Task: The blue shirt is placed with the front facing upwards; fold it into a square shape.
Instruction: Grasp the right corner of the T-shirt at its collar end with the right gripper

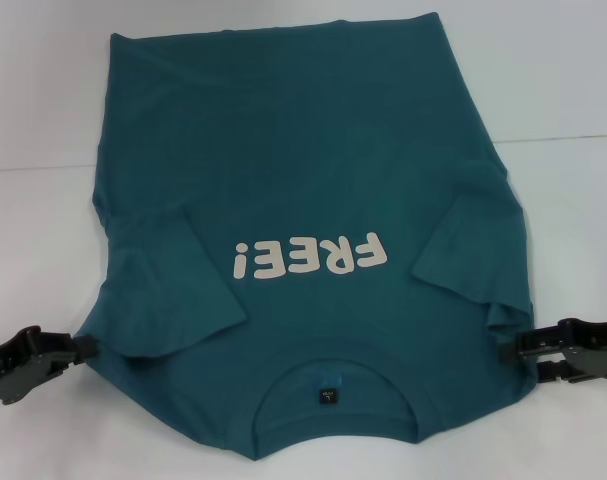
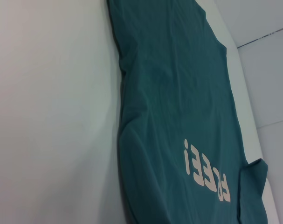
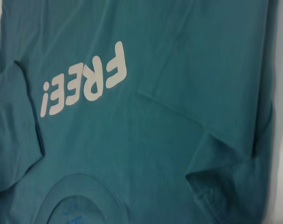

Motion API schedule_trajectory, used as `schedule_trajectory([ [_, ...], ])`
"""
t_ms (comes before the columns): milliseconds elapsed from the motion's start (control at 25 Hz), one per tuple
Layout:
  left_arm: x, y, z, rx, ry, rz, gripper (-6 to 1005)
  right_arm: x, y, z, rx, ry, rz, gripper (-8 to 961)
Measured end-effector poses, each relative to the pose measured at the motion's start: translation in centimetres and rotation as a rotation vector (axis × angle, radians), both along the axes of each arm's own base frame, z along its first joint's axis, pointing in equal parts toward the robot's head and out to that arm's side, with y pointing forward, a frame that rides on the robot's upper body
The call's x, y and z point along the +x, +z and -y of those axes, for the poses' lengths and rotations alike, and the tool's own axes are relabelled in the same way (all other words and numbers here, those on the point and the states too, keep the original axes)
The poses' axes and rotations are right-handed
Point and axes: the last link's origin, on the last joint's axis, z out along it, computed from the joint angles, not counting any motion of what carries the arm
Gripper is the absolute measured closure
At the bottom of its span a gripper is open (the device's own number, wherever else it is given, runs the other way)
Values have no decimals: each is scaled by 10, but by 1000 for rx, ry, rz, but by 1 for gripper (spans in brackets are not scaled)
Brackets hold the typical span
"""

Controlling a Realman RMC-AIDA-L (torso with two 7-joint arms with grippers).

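The blue shirt (image 1: 303,170) lies flat on the white table (image 1: 563,80), front up, collar and black label (image 1: 328,396) nearest me. Its white "FREE!" print (image 1: 310,258) reads upside down from here. Both sleeves lie folded inward over the body, one at left (image 1: 163,290) and one at right (image 1: 473,250). My left gripper (image 1: 78,346) rests at the shirt's left shoulder edge. At the right shoulder edge is my right gripper (image 1: 519,346), where the cloth is bunched. The left wrist view shows the shirt (image 2: 178,93) lengthwise; the right wrist view shows the shirt (image 3: 178,70) with print and collar.
Bare white table (image 2: 52,116) runs along the shirt's left side. A seam in the tabletop (image 1: 573,137) crosses behind the shirt at the right. The shirt's hem lies near the far side of the table.
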Motion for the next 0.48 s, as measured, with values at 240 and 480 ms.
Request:
schedule_trajectory([
  [240,0,-1,0,0,1,1,969,-4,-6,-4,-8,9,2,178],
  [480,0,-1,0,-1,2,2,968,-9,-6,-8,10,15,-12,178],
])
